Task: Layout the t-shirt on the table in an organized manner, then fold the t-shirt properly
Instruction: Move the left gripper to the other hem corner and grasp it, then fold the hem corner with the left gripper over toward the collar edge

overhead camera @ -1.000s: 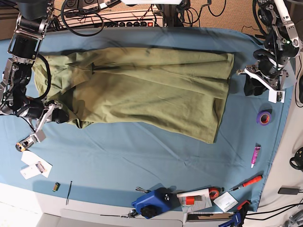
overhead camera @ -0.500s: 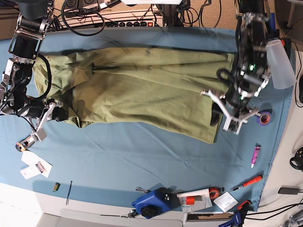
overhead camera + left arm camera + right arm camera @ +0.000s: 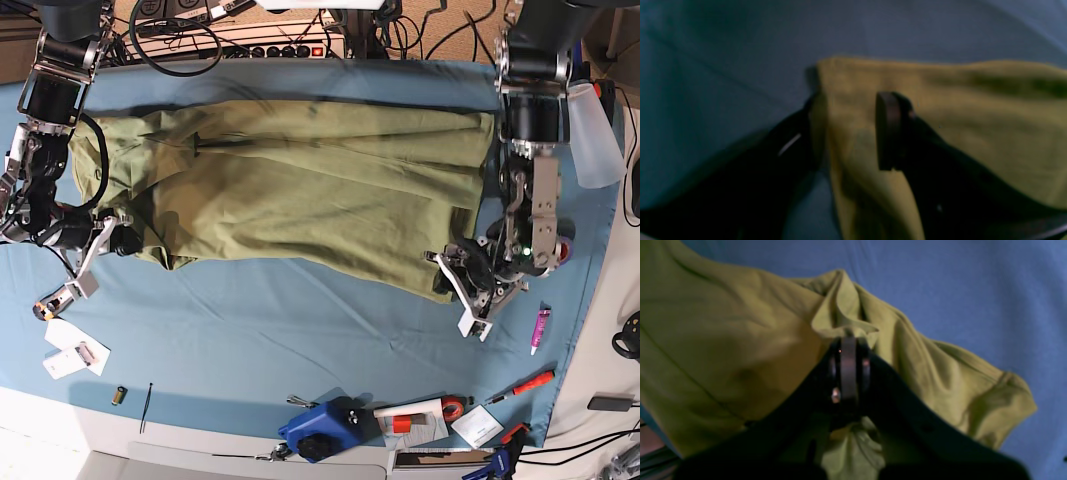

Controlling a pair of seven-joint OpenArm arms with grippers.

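The olive-green t-shirt (image 3: 300, 190) lies lengthwise across the light-blue table (image 3: 300, 330), folded over with a crumpled left end. My left gripper (image 3: 452, 283) is at the shirt's near right corner. In the left wrist view the left gripper (image 3: 846, 130) stands open, one finger beside the cloth edge (image 3: 790, 146) and one pad (image 3: 887, 133) above the shirt (image 3: 973, 126). My right gripper (image 3: 125, 243) is at the shirt's near left end. In the right wrist view the right gripper (image 3: 848, 350) is shut on a bunched fold of the shirt (image 3: 723, 350).
A pink tube (image 3: 541, 330), a red screwdriver (image 3: 530, 385) and a blue tool (image 3: 320, 430) lie along the near right edge. White cards (image 3: 70, 355) lie at the near left. A power strip (image 3: 270, 45) and cables run behind the table's far edge.
The left arm has swung from the table's right edge over to the shirt's near right corner and come down above it. The right arm and the shirt have stayed put.
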